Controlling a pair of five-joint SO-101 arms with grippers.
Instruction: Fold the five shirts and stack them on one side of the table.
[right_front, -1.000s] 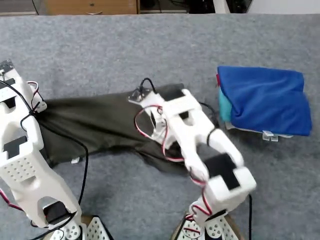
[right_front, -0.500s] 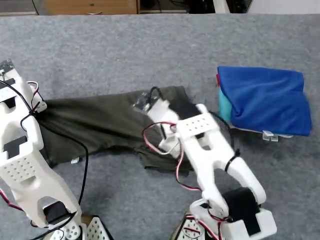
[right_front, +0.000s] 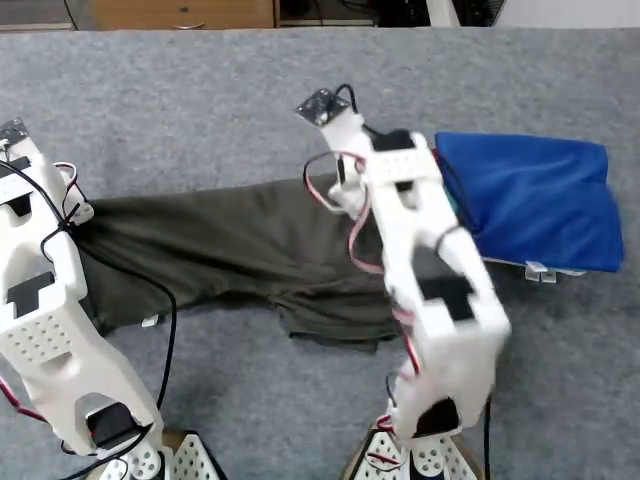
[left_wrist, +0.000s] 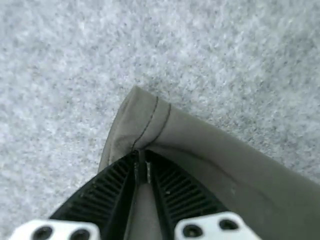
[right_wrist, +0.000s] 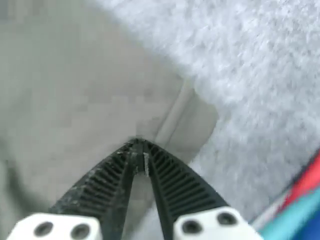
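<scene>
Olive shirt lies mid-left on tabletop; folded blue stack sits right. Left tool is clamped on its left hem, right tool pinches its right edge. Pull evenly, cloth taut, then fold flat.

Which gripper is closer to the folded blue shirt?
Right. The right gripper pinches the olive shirt just beside the blue shirt; the left gripper holds the olive shirt's far end.
</scene>
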